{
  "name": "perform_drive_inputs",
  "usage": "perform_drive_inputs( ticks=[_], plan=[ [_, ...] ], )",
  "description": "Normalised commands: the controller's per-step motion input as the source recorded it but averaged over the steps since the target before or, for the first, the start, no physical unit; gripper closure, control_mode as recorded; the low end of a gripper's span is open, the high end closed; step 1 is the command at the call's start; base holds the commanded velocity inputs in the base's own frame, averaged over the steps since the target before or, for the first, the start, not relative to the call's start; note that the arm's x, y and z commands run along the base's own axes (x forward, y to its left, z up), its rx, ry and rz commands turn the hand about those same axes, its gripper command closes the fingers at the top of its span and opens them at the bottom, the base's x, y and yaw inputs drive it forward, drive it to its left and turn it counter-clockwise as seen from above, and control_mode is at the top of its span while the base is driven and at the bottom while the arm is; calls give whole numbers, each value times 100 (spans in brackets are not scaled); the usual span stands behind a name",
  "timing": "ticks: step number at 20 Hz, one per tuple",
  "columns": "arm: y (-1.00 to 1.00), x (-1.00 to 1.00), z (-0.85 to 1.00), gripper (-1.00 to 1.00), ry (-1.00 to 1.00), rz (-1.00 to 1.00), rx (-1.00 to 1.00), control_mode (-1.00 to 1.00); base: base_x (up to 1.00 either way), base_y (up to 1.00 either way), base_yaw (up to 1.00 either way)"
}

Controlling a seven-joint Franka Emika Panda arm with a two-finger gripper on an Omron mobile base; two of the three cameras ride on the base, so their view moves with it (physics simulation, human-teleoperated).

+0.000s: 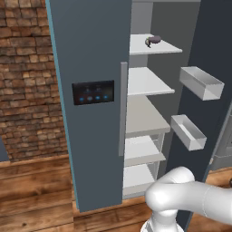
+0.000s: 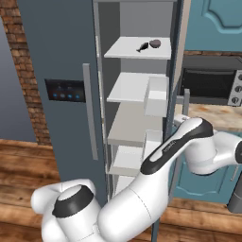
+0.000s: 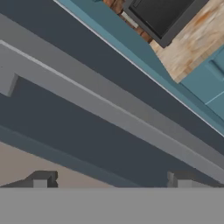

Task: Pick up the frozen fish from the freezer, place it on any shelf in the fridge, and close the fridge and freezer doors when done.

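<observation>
1. Where the tall slate-blue cabinet stands against the brick wall, we see its freezer (image 1: 90, 45) on the left. Its door carries a black panel (image 1: 93, 92) with blue lights and looks shut.
2. We find the fridge (image 2: 142, 19), the right half, standing open, with pale grey shelves stacked from top to bottom.
3. We see the fridge door (image 1: 213, 45) swung out to the right. In the hand view its plain dark face runs across the picture, with an oven (image 3: 162, 17) and a marbled stone counter (image 2: 212, 116) beyond its edge.
4. We count the top shelf (image 1: 145, 45) as the one that holds anything. The shelves below it show bare pale surfaces.
5. We note two grey bins on the inside of the open door, an upper bin (image 1: 201, 83) and a lower bin (image 1: 188, 132). Both show bare inner floors.
6. We see the grey bar handle (image 3: 109, 109) of the fridge door crossing the hand view on a slant, just ahead of the fingertips.
7. We read the gripper (image 3: 111, 181) as released. Its two dark tips stand wide apart with nothing between them, close to the handle but not around it.
8. We spot a dark maroon lump (image 2: 155, 43) on the top shelf, towards its right side.
9. We place the frozen fish (image 2: 142, 47) on that same top shelf of the fridge. It is a slim black shape lying just left of the lump.
</observation>
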Motion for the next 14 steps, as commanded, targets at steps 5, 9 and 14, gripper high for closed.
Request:
perform_drive_inputs(
  ticks=[5, 9, 14],
  plan=[
    [-11, 37, -5, -100, 0, 3, 2, -100, 0, 0, 0],
    [-11, 34, -9, -100, 0, 4, 2, -100, 0, 0, 0],
    [0, 43, -15, -100, 0, 6, 7, -100, 0, 0, 0]
  ],
)
